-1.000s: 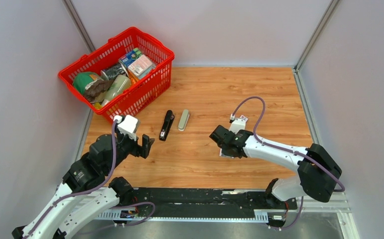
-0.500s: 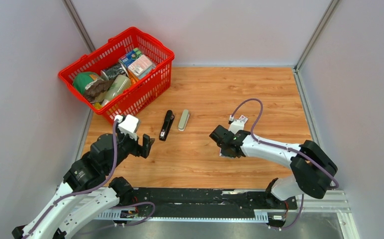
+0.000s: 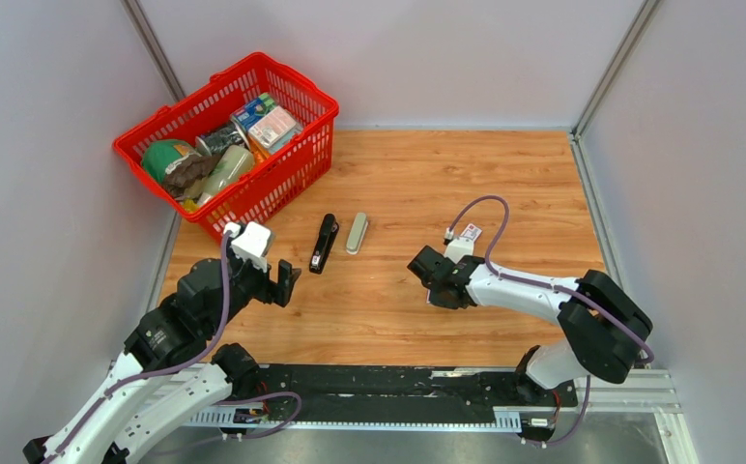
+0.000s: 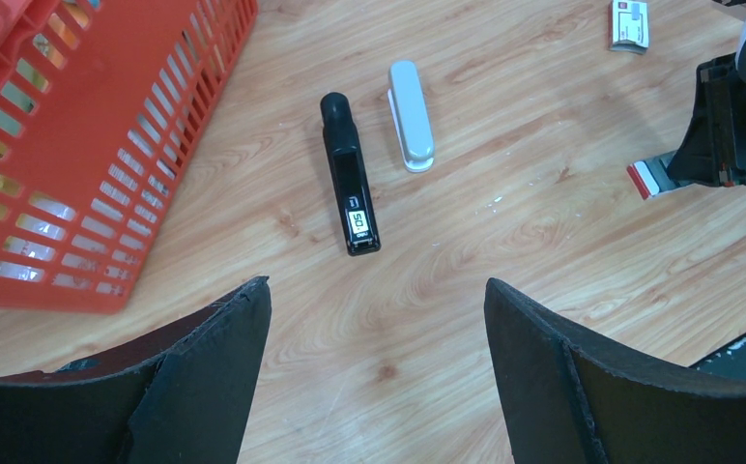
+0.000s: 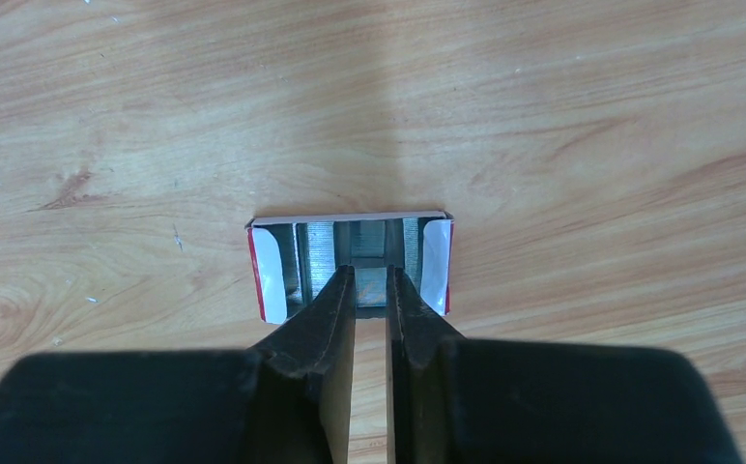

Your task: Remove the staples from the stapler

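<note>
I am watching the right arm dipping slightly lower compared with a second ago, while the wrist is keeping low over the surface (image 5: 543, 116). The right pincer (image 5: 369, 274) is sitting narrow, tips dipping into a small open tray (image 5: 271, 275) where the staples (image 5: 320, 249) are lying in ribbed strips; whether it is pinching one I cannot tell. I am judging that strips are being handled at the tray, not at the stapler. The stapler (image 4: 351, 184) is lying flat just beside the grey bar (image 4: 411, 114), unmoved, and the left pincer (image 4: 376, 287) is still hanging wide open short of it.
</note>
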Robot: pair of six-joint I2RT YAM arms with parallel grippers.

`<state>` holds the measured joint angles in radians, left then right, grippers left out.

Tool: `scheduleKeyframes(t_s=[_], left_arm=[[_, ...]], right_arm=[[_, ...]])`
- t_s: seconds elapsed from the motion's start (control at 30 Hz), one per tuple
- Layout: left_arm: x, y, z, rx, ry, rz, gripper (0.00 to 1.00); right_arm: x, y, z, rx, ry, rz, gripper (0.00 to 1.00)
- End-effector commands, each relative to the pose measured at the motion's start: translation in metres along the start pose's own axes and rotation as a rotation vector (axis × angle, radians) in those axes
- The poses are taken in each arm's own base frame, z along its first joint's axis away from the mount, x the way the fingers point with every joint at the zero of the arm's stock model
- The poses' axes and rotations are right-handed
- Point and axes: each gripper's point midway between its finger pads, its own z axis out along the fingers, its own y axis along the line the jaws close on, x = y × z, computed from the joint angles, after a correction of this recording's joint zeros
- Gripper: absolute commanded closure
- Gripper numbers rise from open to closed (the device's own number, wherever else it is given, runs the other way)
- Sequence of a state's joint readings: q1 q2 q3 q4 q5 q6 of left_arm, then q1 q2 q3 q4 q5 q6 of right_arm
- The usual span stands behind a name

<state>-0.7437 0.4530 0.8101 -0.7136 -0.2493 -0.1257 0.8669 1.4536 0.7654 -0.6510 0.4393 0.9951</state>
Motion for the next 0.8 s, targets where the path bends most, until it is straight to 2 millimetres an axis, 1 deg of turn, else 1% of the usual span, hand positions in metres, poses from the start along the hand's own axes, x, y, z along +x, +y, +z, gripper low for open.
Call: scheduleKeyframes(t_s=[0.0,0.13,0.23,0.3,0.37,0.47,0.57,0.67,0.77], left_arm=[[-0.006,0.002,0.002,-0.014,-0.017,0.004,0.12],[-0.005,0.002,0.003,-0.011,-0.016,0.005,0.12],[-0.005,0.002,0.003,-0.013,-0.016,0.006,0.12],[-0.005,0.002,0.004,-0.013,-0.013,0.007,0.12],[-0.005,0.002,0.004,-0.011,-0.011,0.006,0.12],[-0.005,0.002,0.005,-0.01,-0.009,0.007,0.12],[-0.004,0.002,0.005,-0.011,-0.009,0.007,0.12],[-0.005,0.002,0.004,-0.011,-0.011,0.006,0.12],[-0.005,0.002,0.004,-0.01,-0.01,0.006,0.12]], right_arm=[[-0.003,0.003,0.002,-0.017,-0.014,0.025,0.85],[-0.002,0.003,0.002,-0.016,-0.012,0.023,0.83],[-0.003,0.004,0.001,-0.021,-0.013,0.025,0.78],[-0.006,0.006,-0.001,-0.026,-0.021,0.026,0.74],[-0.012,0.008,-0.006,-0.032,-0.032,0.026,0.72],[-0.022,0.012,-0.016,-0.05,-0.055,0.029,0.7],[-0.034,0.012,-0.026,-0.052,-0.088,0.029,0.66],[-0.048,0.009,-0.032,-0.057,-0.111,0.046,0.65],[-0.067,0.0,-0.033,-0.047,-0.138,0.081,0.64]])
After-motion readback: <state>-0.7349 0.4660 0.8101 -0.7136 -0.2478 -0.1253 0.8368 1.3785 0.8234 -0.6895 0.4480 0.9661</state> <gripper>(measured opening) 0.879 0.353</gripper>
